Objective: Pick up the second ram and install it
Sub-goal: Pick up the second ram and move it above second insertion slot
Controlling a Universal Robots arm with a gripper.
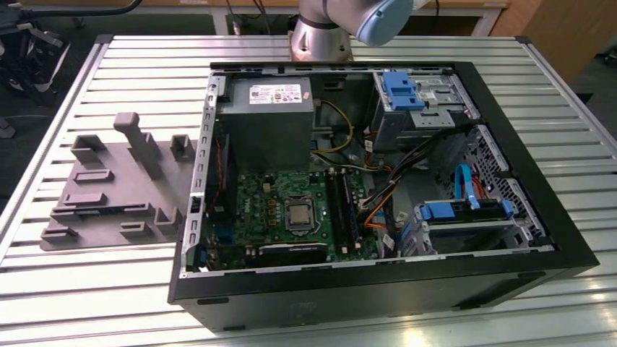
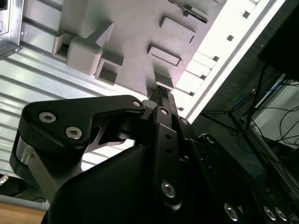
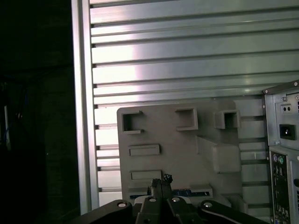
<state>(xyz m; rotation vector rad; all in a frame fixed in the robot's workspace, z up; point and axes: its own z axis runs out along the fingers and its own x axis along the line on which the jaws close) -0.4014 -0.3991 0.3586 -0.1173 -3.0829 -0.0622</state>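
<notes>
Hovers with claw [image 3: 161,179] pressed together, gripping nothing, over an edge of the grey moulded holder [image 3: 187,126]. Near the tips, standing on edge in a holder slot: the second ram [image 3: 189,192]. Beneath, slatted counter [image 3: 187,60]; alongside, open computer case [image 1: 386,293].

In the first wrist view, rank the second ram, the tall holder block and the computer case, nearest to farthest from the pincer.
From the pincer, in that view:
1. Second ram, standing in the grey holder beside the tips.
2. Tall holder block, further across the holder.
3. Computer case, beyond the holder's edge.
</notes>
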